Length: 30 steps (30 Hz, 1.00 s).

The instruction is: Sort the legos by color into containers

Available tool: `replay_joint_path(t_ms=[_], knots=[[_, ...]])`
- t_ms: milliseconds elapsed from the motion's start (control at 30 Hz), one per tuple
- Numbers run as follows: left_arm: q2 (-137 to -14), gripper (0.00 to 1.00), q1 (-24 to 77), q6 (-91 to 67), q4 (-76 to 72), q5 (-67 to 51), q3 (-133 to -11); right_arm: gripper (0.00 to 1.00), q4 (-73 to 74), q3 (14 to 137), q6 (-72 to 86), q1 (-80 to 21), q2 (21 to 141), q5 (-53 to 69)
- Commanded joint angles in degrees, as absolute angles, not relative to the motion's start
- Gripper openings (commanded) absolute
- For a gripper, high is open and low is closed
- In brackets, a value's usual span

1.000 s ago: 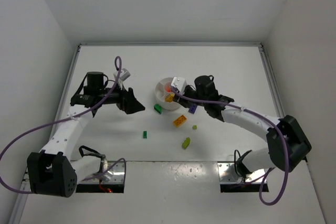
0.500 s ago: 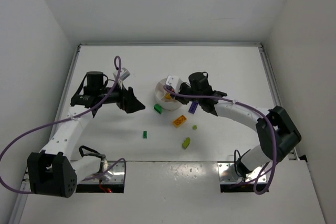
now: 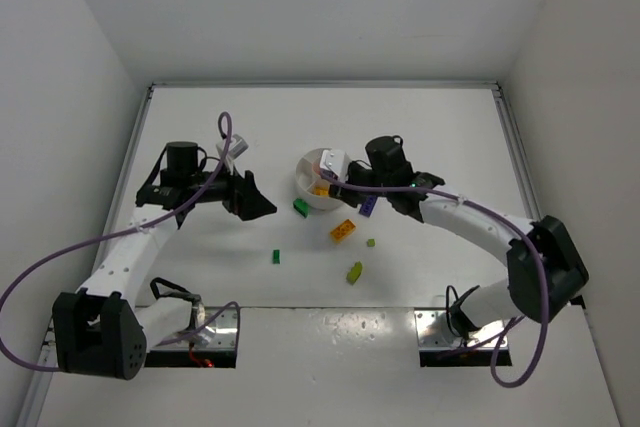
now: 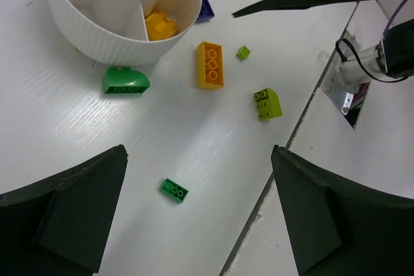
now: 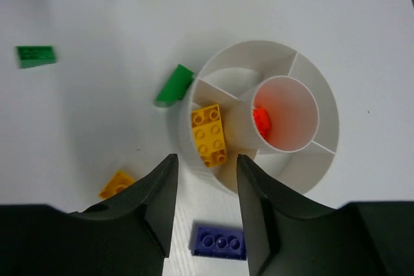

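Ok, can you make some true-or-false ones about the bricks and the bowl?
1. A yellow brick lies in one wedge of the white dish. True.
2. The purple brick is inside the dish. False: it lies on the table, just outside the dish.
3. A red-orange brick sits in the centre well. True.
4. The left gripper is holding a green brick. False: it is open and empty. The curved green brick and the small green brick both lie on the table.
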<state>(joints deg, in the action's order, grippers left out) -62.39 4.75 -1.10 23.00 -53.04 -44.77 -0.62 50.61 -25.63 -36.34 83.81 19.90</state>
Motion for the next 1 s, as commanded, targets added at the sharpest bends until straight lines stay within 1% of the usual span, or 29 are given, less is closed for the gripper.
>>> replay_joint_path(t_ms=[0,33,67,100,133,200,333,400,433,567,633,800,967], knots=[[-60.47,1.00,3.96,-2.20,20.83,-53.44,-44.82,0.41,5.87,51.51,-32.23,-35.60,77.44,30.91],[-59.95,1.00,3.96,-2.20,20.83,-53.44,-44.82,0.39,9.98,49.59,-38.00,-35.07,75.34,35.46],[-59.94,1.00,3.96,-2.20,20.83,-52.92,-44.82,0.39,12.63,48.96,-41.36,-35.07,74.63,37.33],[-59.94,1.00,3.96,-2.20,20.83,-52.91,-44.82,0.36,14.57,48.35,-43.75,-35.07,74.62,38.83],[-59.94,1.00,3.96,-2.20,20.83,-52.91,-44.82,0.36,16.42,47.73,-46.90,-35.07,74.62,41.02],[-59.94,1.00,3.96,-2.20,20.83,-52.91,-44.82,0.35,21.60,47.72,-50.26,-35.07,75.93,42.44],[-59.94,1.00,3.96,-2.20,20.83,-52.91,-44.82,0.35,23.90,47.72,-56.05,-35.07,80.50,42.98],[-59.94,1.00,3.96,-2.20,20.83,-52.91,-44.82,0.39,25.04,47.20,-58.96,-35.07,83.30,42.98],[-59.94,1.00,3.96,-2.20,20.83,-52.91,-44.82,0.45,25.05,47.20,-62.28,-35.07,84.19,42.98],[-59.94,1.00,3.96,-2.20,20.83,-52.91,-44.30,0.53,27.94,49.82,-69.06,-35.07,88.50,42.98],[-59.94,1.00,3.96,-2.20,20.83,-52.91,-44.30,0.54,30.40,52.37,-72.66,-35.07,90.43,42.45],[-59.33,1.00,3.96,-1.68,20.83,-52.38,-43.77,0.55,33.74,58.61,-75.58,-35.07,96.94,40.70],[-58.18,1.00,3.96,-1.67,20.83,-52.38,-42.63,0.63,34.37,61.08,-76.20,-35.07,100.10,39.20]])
